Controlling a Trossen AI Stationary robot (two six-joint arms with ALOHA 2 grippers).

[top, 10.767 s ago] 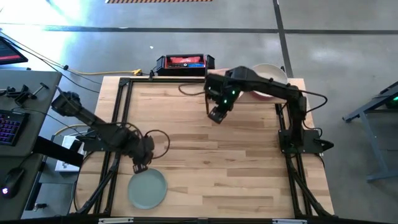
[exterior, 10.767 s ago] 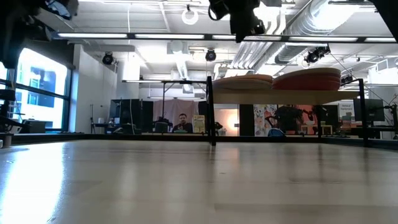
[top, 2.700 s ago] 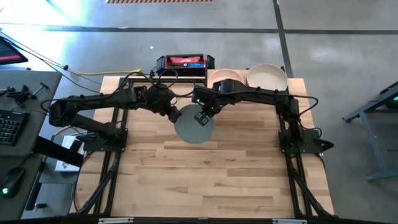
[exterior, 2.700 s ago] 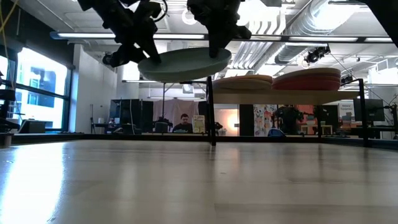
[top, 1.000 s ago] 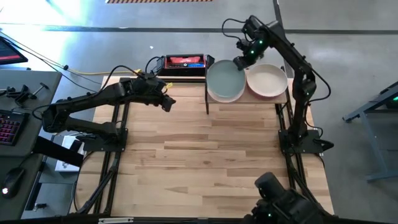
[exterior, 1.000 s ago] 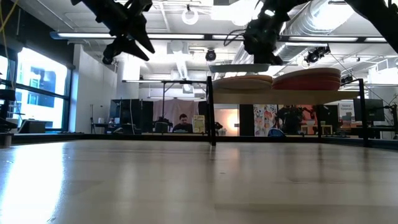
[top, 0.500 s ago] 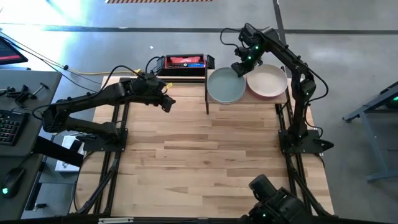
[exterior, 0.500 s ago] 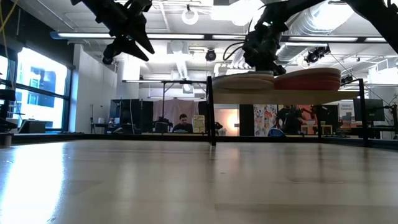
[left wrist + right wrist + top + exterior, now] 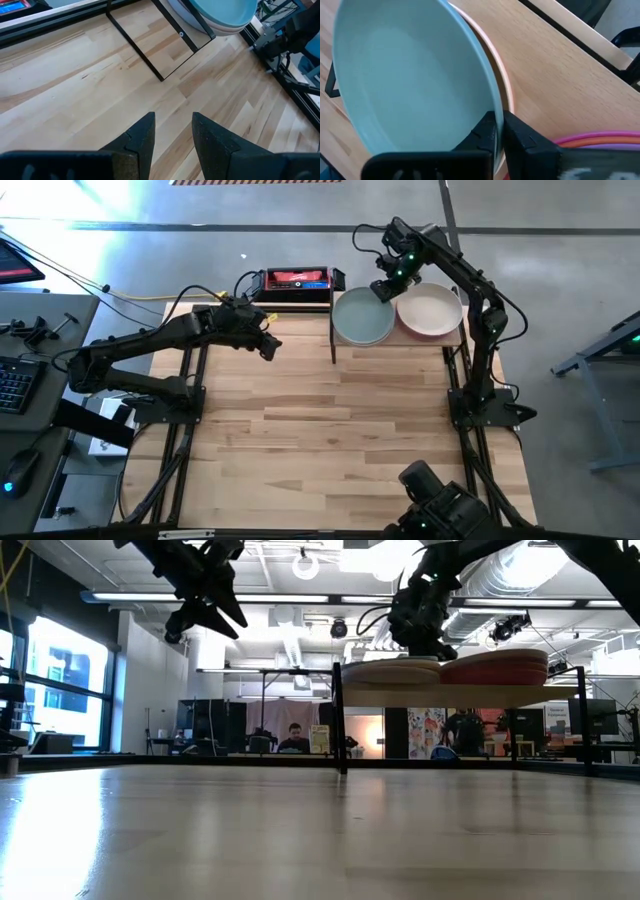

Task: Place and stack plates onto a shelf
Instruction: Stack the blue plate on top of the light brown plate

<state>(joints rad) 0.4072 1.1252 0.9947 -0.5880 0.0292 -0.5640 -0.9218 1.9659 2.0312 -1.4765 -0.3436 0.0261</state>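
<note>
The mint green plate (image 9: 362,318) lies on top of the left stack (image 9: 390,671) on the shelf (image 9: 450,696), at the table's far right. My right gripper (image 9: 384,288) is shut on its far right rim. Beside it stands a second stack (image 9: 497,664) topped by a cream plate (image 9: 430,311). A pale pink plate's rim (image 9: 506,91) shows just under the mint one. My left gripper (image 9: 268,346) hangs open in the air left of the shelf, with nothing between its fingers (image 9: 145,135). My right gripper pinches the mint green plate's rim (image 9: 490,102) between its two fingers, one over the plate's hollow and one outside the rim. The fingers slant down from the far side. The plate lies about level on the left stack.
A red and black box (image 9: 297,280) sits at the table's far edge, left of the shelf. The shelf's black leg (image 9: 332,340) stands on the tabletop. Black frame rails (image 9: 195,360) run along the table's left side. A dark device (image 9: 440,510) shows at the near edge.
My right gripper has come down with the mint green plate, a little toward the near edge. The plate, a second ago held just above the left stack, now lies on it. The gripper is still shut on the rim.
</note>
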